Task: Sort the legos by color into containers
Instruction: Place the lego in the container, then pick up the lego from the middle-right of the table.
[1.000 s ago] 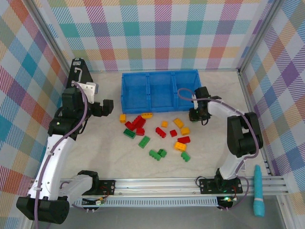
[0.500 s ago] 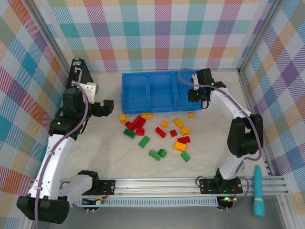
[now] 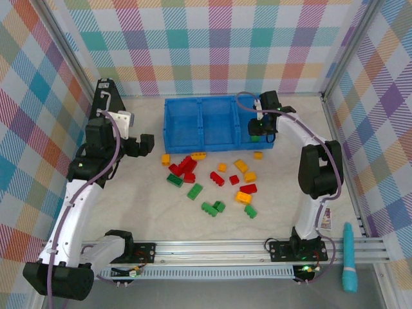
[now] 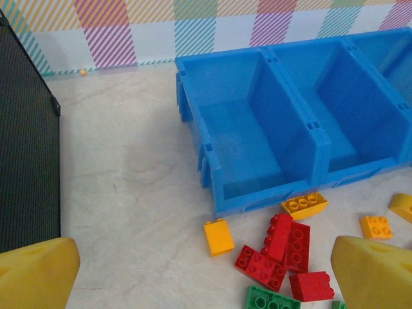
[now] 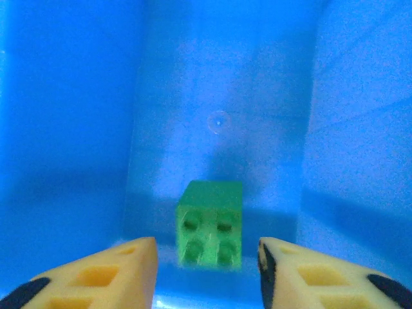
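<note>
The right hand (image 5: pixel 204 264) was seen part-spread inside the end compartment (image 5: pixel 71 129) of the blue bin (image 3: pixel 215 100) on the right arm's side. Its yellow fingers (image 5: pixel 122 270) stood a little apart from a green brick (image 5: pixel 209 222) on either side, so nothing was judged to be pinched. The brick was placed just beyond the fingertips, low in that compartment, though it could not be told whether it lay fully settled on the floor. It was a square four-stud piece, so no long axis could be given. Its four-dotted face was turned toward the hand and its edges were set roughly square with the compartment walls. Trouble could be expected if the hand were lifted while so narrowly spread, since the brick might be caught by a finger and dragged out. The low wall might also be struck and the bin shoved across the surface (image 3: pixel 129 206). The left hand (image 4: pixel 206 270) was held fully spread and empty off to the side of the bin's other end. The remaining legos, red (image 3: pixel 187 166), yellow-orange (image 3: pixel 241 165) and green (image 3: pixel 194 191), were scattered in front of the bin, some of them touching, so a neighbour of the wrong colour could be carried along in a later pick.
</note>
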`<action>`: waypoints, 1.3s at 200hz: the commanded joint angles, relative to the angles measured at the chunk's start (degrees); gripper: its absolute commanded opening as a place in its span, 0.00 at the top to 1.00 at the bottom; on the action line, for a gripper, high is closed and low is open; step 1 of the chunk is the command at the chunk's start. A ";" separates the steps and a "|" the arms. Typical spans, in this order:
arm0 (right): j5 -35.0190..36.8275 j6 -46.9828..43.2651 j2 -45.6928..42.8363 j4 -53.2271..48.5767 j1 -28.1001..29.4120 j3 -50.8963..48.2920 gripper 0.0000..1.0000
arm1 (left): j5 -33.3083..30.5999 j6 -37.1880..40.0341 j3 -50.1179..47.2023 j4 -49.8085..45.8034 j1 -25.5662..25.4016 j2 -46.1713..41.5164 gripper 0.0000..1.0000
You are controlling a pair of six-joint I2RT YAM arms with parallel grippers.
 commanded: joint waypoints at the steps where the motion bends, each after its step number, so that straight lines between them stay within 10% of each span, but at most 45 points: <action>1: 0.02 0.39 -2.69 -0.41 0.59 0.22 0.50 | 0.79 1.12 0.17 0.20 -0.58 -0.02 0.00; 121: -0.05 10.11 -18.53 -3.62 2.15 -23.52 0.37 | 1.67 0.95 -0.79 0.45 -0.56 -1.37 0.00; 260: 4.05 8.13 -2.38 2.02 2.39 -16.62 0.30 | 0.49 1.49 -0.01 -0.43 -0.55 0.23 0.00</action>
